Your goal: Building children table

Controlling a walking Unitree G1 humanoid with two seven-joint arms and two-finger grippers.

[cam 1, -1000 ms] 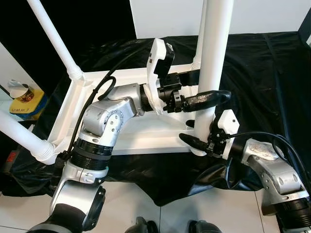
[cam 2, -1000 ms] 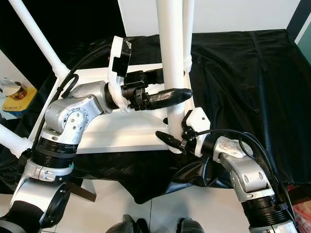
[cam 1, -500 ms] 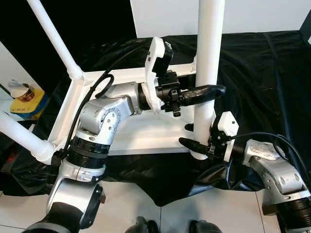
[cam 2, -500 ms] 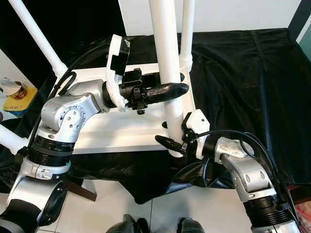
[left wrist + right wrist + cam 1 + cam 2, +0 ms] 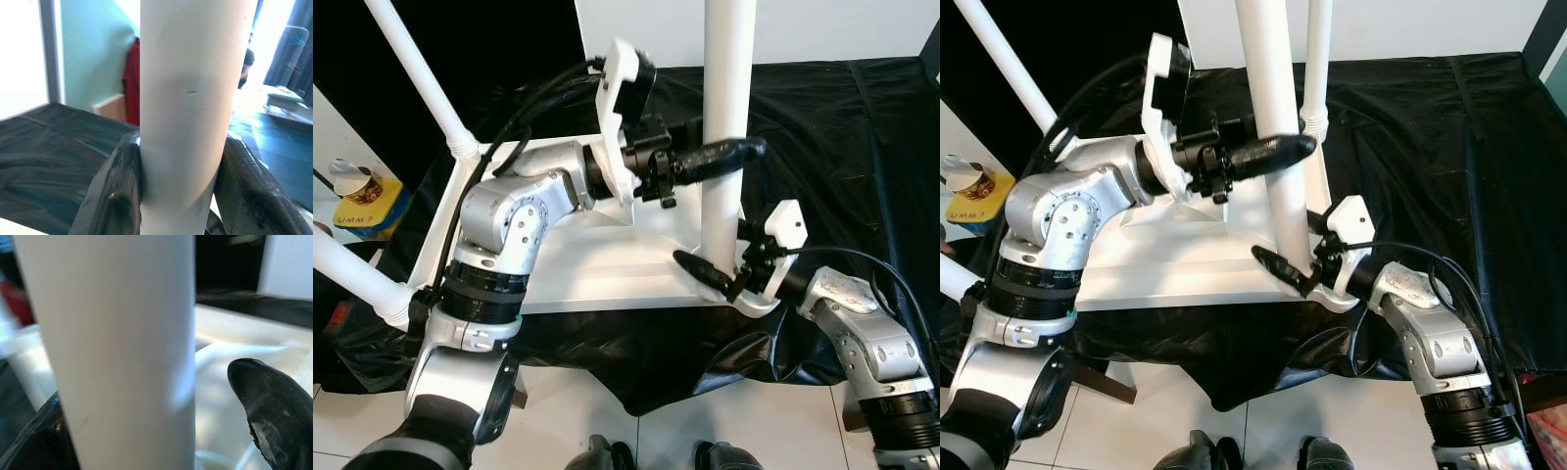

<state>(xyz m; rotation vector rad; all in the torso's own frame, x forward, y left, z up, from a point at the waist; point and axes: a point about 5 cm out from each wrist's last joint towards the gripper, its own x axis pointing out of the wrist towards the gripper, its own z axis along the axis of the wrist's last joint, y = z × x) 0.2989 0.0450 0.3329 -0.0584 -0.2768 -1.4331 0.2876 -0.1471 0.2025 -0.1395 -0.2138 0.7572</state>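
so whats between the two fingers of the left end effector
The white table leg: in the left wrist view it stands between the left end effector's fingers, both pressed against it.

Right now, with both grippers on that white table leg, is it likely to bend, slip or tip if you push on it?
The white table leg looks like a thick rigid tube, so probably stiff. Its smooth surface could slip, though the left gripper clamps it on both sides. Held upright over the upturned tabletop, it might tip without the right gripper low at its base.

White table leg [image 5: 724, 117], white tabletop [image 5: 597, 269], black cloth [image 5: 842, 147], silver arms, black fingers [image 5: 122, 191], yellow box [image 5: 367, 206]
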